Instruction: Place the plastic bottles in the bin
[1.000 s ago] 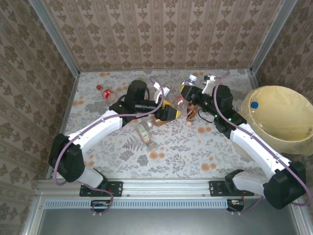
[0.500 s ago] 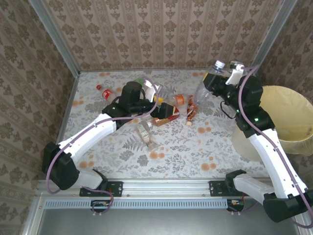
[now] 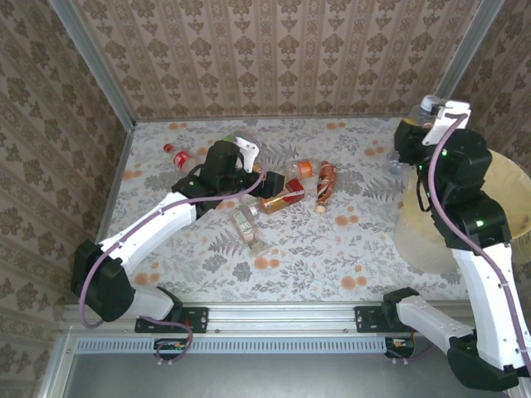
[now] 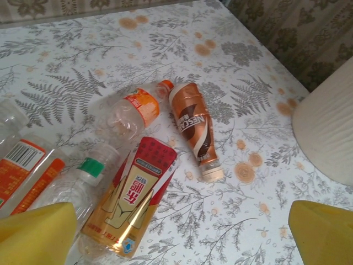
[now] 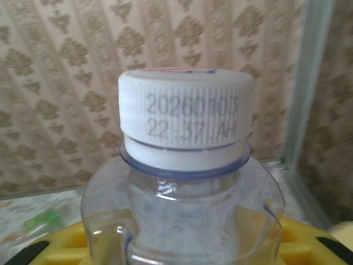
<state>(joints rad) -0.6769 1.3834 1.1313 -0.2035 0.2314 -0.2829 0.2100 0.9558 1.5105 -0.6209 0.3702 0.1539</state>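
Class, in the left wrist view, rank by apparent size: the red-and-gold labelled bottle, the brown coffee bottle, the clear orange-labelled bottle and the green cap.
1. Red-and-gold labelled plastic bottle, though it lies nearest the camera.
2. Brown plastic coffee bottle and clear orange-labelled plastic bottle: too alike to rank.
3. Green bottle cap.

Right gripper [image 5: 182, 251] is clamped on a clear plastic bottle [image 5: 182, 204], neck toward top of frame. White ribbed cap [image 5: 186, 110] is on, with a black date code printed on its side and a clear neck ring just under it. Yellow fingers [image 5: 60, 243] press the shoulder on both sides. Behind: beige patterned wallpaper [image 5: 66, 83], metal post [image 5: 311, 83] at right, blurred green blob [image 5: 41, 220] low left.
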